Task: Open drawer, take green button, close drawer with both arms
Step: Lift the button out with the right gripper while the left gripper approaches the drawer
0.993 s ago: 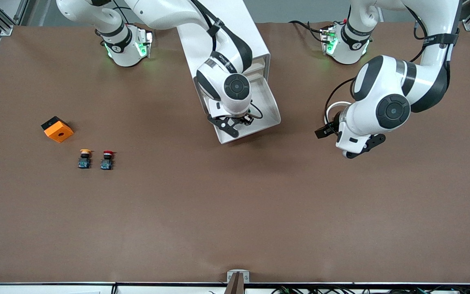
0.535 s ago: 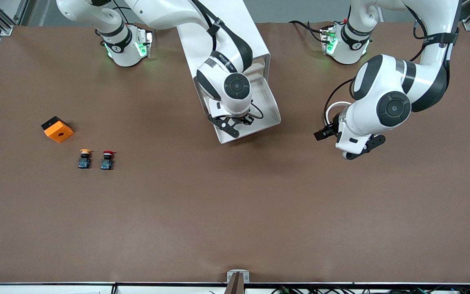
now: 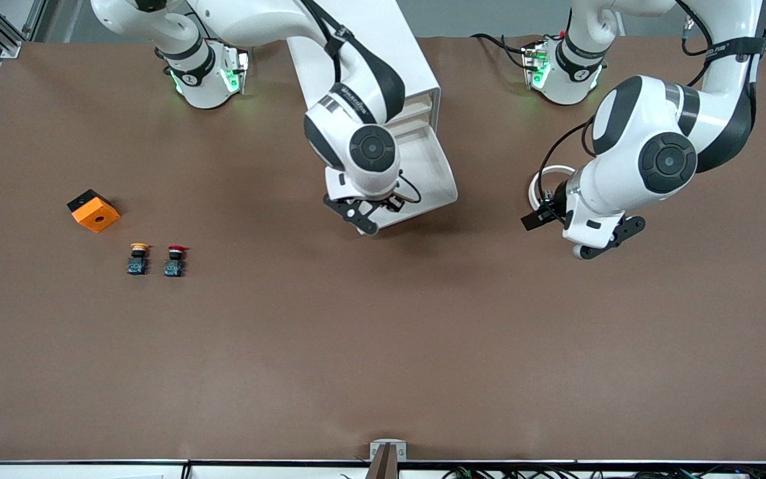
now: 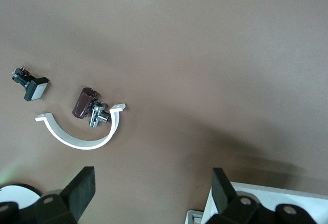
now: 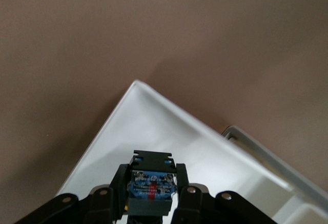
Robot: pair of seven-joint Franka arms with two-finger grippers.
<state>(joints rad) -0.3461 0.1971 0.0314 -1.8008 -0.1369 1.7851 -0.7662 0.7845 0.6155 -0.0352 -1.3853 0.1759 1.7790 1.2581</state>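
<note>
The right gripper (image 3: pixel 375 211) hangs over the camera-side corner of the open drawer (image 3: pixel 431 174), its fingers pinching the button (image 5: pixel 151 187) by its dark body. In the right wrist view the button's blue-labelled end faces the camera, so its long axis runs along the gripper's own line; its cap cannot be seen. The drawer stands pulled out of the cabinet (image 3: pixel 383 46) toward the front camera, its white floor bare and its front rim running slantwise across the table (image 3: pixel 383 346). Open brown table lies all round that rim on the camera side. The left gripper (image 3: pixel 596 241) waits over bare table toward the left arm's end, fingers (image 4: pixel 82 189) spread wide with nothing between them. Under and beside it lie a white curved clip (image 4: pixel 82 131), a brown cylinder (image 4: pixel 83 102) with a metal fitting (image 4: pixel 97 115) inside the clip's arc, and a small white-faced switch (image 4: pixel 32 86) apart from these. Toward the right arm's end sit an orange block (image 3: pixel 94 210), a yellow button (image 3: pixel 137 258) and a red button (image 3: pixel 174 260) side by side, well apart from the drawer.
</note>
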